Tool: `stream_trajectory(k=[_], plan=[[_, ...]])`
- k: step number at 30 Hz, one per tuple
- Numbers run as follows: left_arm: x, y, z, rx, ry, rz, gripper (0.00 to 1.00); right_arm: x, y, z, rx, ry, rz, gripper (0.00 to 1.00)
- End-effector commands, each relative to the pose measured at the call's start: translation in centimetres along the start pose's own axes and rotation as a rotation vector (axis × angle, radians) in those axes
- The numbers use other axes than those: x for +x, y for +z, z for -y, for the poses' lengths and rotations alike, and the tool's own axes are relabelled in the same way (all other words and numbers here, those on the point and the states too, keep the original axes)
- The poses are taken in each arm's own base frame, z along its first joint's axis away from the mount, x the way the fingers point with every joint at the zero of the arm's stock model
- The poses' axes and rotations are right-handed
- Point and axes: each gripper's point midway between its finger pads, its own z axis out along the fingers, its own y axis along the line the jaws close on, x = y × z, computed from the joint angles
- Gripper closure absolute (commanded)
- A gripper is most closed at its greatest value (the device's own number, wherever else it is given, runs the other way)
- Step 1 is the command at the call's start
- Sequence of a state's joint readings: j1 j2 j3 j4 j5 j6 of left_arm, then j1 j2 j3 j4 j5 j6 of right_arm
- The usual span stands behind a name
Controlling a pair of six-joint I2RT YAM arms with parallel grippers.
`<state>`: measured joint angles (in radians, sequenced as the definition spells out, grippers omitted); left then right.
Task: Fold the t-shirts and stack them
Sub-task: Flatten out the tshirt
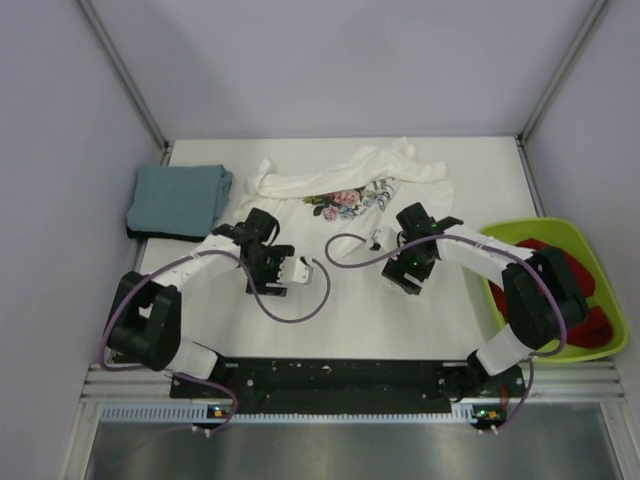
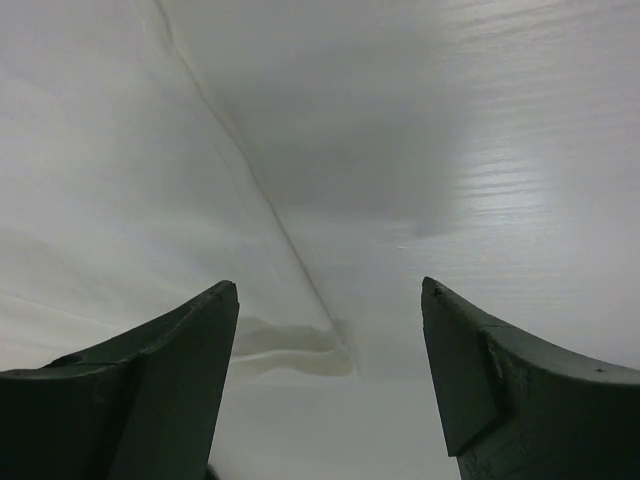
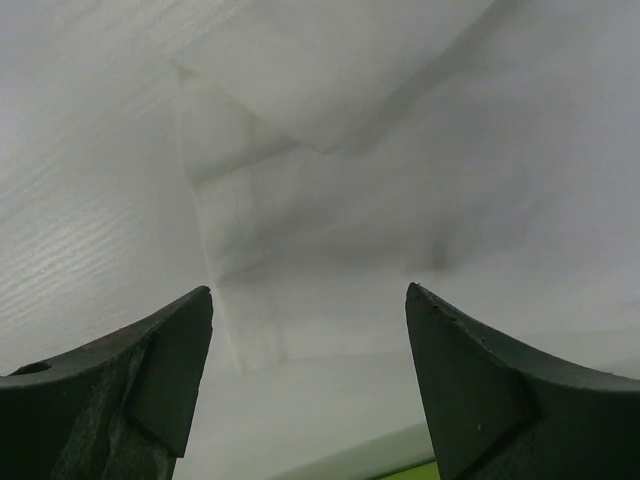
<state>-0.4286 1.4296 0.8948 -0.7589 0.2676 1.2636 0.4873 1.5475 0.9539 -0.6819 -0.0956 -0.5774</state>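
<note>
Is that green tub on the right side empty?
No, the top view shows red cloth lying inside the green tub.

A white desk (image 1: 360,320) fills the middle of the overhead view. At its right edge sits a lime-green plastic bin (image 1: 545,229), tilted slightly and overhanging the desk's side, with red fabric (image 1: 595,325) lying inside it. A sliver of the same green shows at the bottom of the right wrist view. Pale grey wall panels (image 1: 340,60) enclose the back and sides, joined by two slanted metal posts (image 1: 125,70). A ridged aluminium rail (image 1: 330,410) runs along the bottom.
</note>
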Motion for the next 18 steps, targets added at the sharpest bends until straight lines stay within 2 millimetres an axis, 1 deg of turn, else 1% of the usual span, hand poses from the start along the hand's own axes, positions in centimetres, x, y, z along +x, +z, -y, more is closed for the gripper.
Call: stream_trajectory(k=[1, 4, 7, 10, 11, 13, 14, 15, 17, 18], plan=[[1.7, 1.0, -1.9, -0.033, 0.081, -0.025, 0.21, 2.1, 1.9, -0.8, -0.061, -0.079, -0.062, 0.23], [4.4, 1.2, -2.8, -0.061, 0.059, -0.076, 0.20, 3.4, 3.1, -0.3, -0.041, -0.064, -0.140, 0.23], [6.6, 0.9, -3.1, -0.068, 0.024, -0.108, 0.19, 3.6, 4.4, -0.6, -0.073, -0.046, -0.167, 0.25], [8.3, 1.3, -2.3, -0.036, 0.013, -0.147, 0.19, 3.9, 4.4, -1.1, -0.098, -0.041, -0.180, 0.30], [8.9, 1.5, -1.9, -0.029, 0.016, -0.162, 0.19, 4.2, 4.3, -1.0, -0.089, -0.046, -0.188, 0.34], [9.9, 2.0, -1.3, -0.017, 0.017, -0.197, 0.19, 4.7, 4.2, -0.6, -0.062, -0.047, -0.213, 0.57], [10.3, 2.1, -1.3, -0.020, 0.011, -0.208, 0.19, 4.7, 4.1, -0.4, -0.051, -0.047, -0.215, 0.73], [10.5, 2.3, -1.3, -0.019, 0.005, -0.208, 0.19, 4.4, 4.0, -0.1, -0.041, -0.046, -0.209, 0.82], [10.9, 2.5, -1.6, -0.028, -0.020, -0.217, 0.22, 3.4, 3.4, 0.6, -0.016, -0.039, -0.185, 0.97], [11.1, 2.5, -2.1, -0.046, -0.035, -0.230, 0.25, 3.2, 3.0, 1.1, 0.015, -0.037, -0.190, 1.00]])
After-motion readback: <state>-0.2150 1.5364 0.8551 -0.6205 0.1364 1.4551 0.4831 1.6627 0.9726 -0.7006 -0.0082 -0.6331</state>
